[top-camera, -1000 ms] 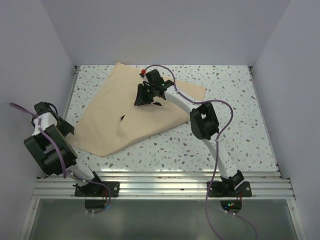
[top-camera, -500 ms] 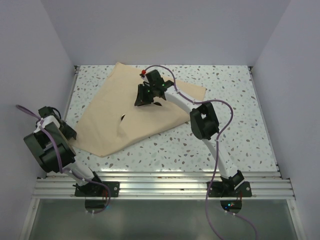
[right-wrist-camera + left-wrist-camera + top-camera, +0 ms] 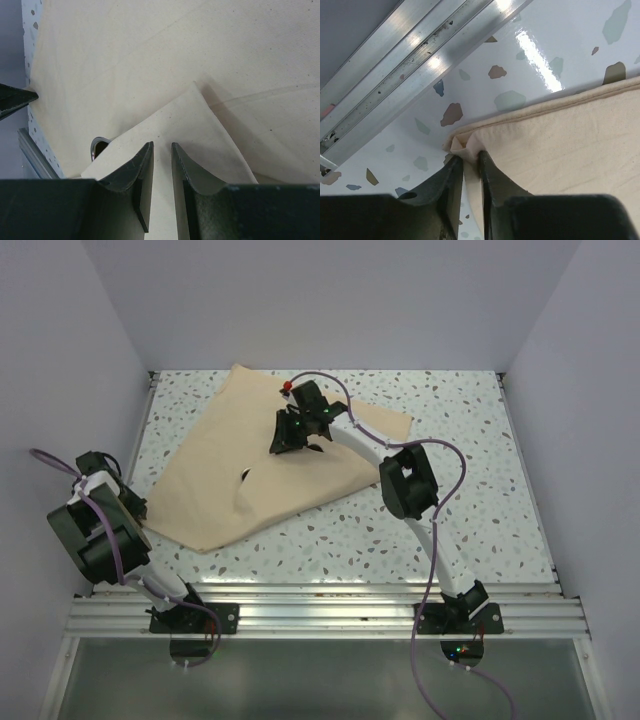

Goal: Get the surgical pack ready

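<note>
The tan wrap sheet (image 3: 250, 475) lies partly folded on the speckled table. My left gripper (image 3: 136, 506) sits at the sheet's near-left corner. In the left wrist view its jaws (image 3: 471, 159) are shut on that bunched corner of the wrap sheet (image 3: 570, 145). My right gripper (image 3: 288, 435) hovers over the sheet's middle. Its jaws (image 3: 162, 146) stand a narrow gap apart above a folded flap of the sheet (image 3: 190, 125), and whether they pinch it does not show. A bit of shiny steel tray rim (image 3: 98, 144) peeks out beside the flap; the tray's contents are hidden.
An aluminium rail (image 3: 320, 612) runs along the near table edge, and another along the left edge lies close to the left gripper. Grey walls enclose the left, back and right. Bare speckled tabletop (image 3: 460, 500) lies to the right of the sheet.
The left gripper has closed from wide open onto the sheet's corner, after shifting slightly towards it. The right arm and the sheet have not moved.
</note>
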Motion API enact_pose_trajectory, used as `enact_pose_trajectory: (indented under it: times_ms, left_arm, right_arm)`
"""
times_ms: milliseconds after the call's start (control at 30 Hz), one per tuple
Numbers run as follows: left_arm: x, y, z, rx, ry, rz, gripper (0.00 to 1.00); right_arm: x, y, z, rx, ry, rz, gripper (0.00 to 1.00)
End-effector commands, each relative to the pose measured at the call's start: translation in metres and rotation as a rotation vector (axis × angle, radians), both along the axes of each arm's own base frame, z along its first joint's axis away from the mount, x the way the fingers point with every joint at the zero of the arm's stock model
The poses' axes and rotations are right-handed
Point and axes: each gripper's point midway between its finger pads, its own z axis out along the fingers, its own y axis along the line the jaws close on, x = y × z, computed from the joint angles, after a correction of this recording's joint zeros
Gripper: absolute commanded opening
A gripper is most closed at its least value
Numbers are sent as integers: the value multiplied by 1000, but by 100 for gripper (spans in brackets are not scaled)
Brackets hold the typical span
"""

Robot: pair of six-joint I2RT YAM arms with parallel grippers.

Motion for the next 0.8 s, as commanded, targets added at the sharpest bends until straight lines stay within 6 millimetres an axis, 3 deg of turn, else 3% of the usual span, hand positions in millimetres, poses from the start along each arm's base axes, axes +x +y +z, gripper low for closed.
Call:
enact_pose_trajectory:
  times_ms: [0,233,533,767]
  left_arm:
    - [2,5,-16,2,-6,5,22]
    - [-1,-19,1,-18,-27,-8,0]
    - [8,-54,48,-33,-124,-20,0]
    - [42,-87,84,-66,-183,-109,0]
  right_arm:
    - [4,2,19,34,-28,6,25]
    - [5,1,16,22,-22,-2,25]
    - [7,0,6,6,-7,-14,25]
    - [5,-2,-6,-15,11,-20,24]
